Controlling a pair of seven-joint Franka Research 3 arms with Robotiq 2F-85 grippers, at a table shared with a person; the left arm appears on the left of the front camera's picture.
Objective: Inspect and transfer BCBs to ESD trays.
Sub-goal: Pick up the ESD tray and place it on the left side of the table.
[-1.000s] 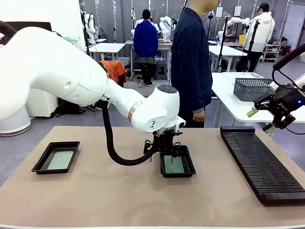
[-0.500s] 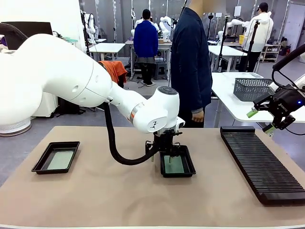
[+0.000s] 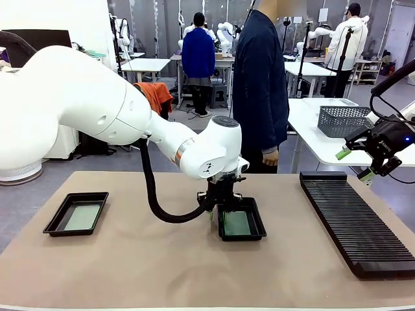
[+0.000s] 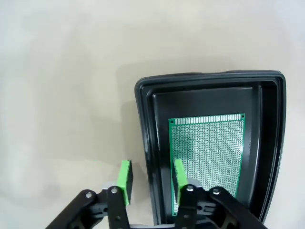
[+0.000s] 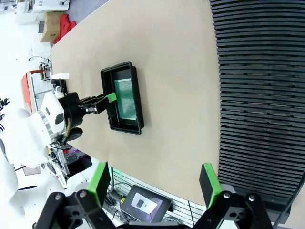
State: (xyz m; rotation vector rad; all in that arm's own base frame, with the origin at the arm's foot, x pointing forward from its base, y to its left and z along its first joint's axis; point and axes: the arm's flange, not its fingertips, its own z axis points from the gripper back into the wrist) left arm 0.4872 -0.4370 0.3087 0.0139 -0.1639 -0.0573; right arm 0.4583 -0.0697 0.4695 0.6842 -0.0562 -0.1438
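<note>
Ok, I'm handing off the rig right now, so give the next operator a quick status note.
Left tool: jaws straddle the left rim of the middle ESD tray, one pad outside, one inside; not clamped yet.
Right tool: open, empty, raised above the black slotted rack.
Middle tray holds one BCB flat on its floor. Left ESD tray also holds a board.
Done: both trays loaded.
Left: probably grip and move the middle tray.
</note>
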